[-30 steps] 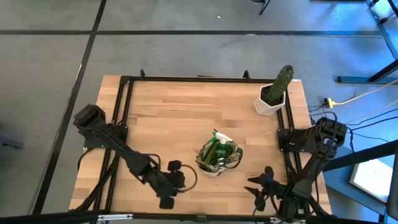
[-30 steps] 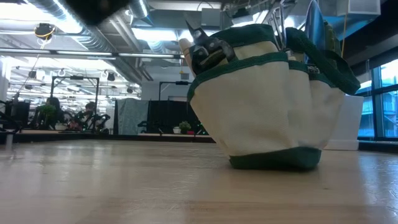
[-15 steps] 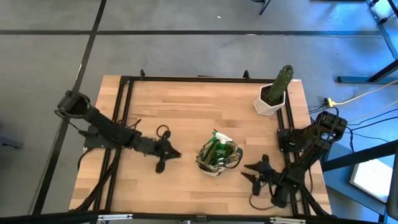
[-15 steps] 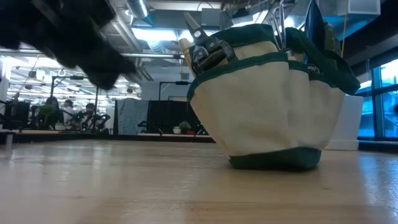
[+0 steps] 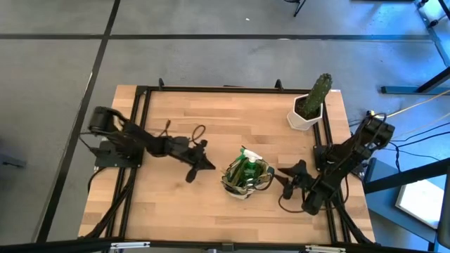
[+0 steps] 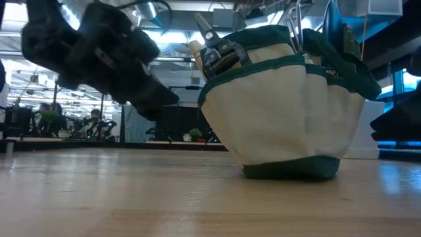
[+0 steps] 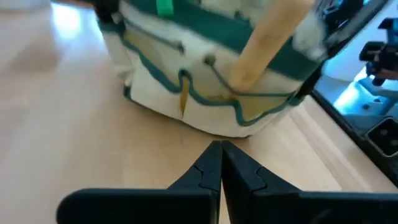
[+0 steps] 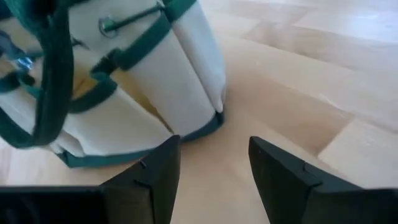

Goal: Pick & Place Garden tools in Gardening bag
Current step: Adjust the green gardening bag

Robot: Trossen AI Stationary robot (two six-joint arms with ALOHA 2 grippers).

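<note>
Wooden bench (image 5: 211, 119) bare of tools, bag (image 5: 247, 178) loaded: bring the closed, empty left claw (image 5: 202, 164) and open right claw (image 5: 287, 177) up to it

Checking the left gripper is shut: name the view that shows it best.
Left wrist view: the left gripper has its fingertips pressed together, empty, before the gardening bag. High view shows it small; low view, a dark blur.

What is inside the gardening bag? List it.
Inside the gardening bag: green spray bottle and a wooden handle. Black pruners poke from a side pocket. Anything deeper is hidden by the fabric.
</note>
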